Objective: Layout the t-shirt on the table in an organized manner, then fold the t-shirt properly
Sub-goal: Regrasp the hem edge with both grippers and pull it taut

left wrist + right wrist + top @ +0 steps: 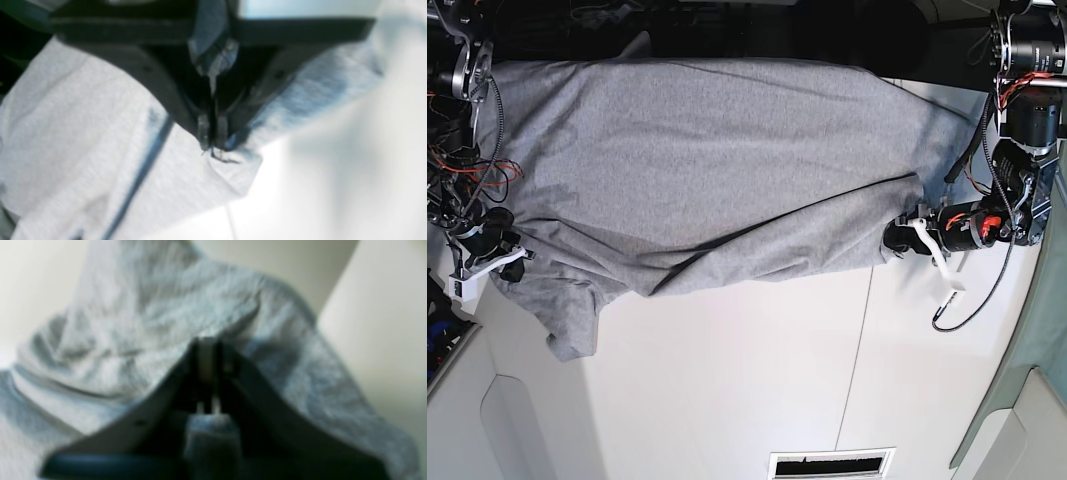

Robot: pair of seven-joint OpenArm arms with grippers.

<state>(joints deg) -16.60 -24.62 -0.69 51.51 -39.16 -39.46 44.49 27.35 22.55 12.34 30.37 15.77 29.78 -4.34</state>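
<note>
The white counter [757, 380] is seen from the base view, crossed by a thin dark seam and covered over its far half by the t-shirt [697, 150]. The heather-grey t-shirt is spread broadly across the far part of the counter, its near edge gathered into long diagonal folds, and one sleeve is left hanging down toward the near side on that view's left. A vent-like slot [831, 465] is set into the counter's near edge. The left end effector [212, 141] is clamped on the t-shirt, its tips pressed together on a fold of grey fabric at the cloth's edge, with bare counter just beside it. The right end effector [207, 350] is likewise clamped on the t-shirt, a bunched ridge of fabric being pinched between its tips, though the view is blurred.
</note>
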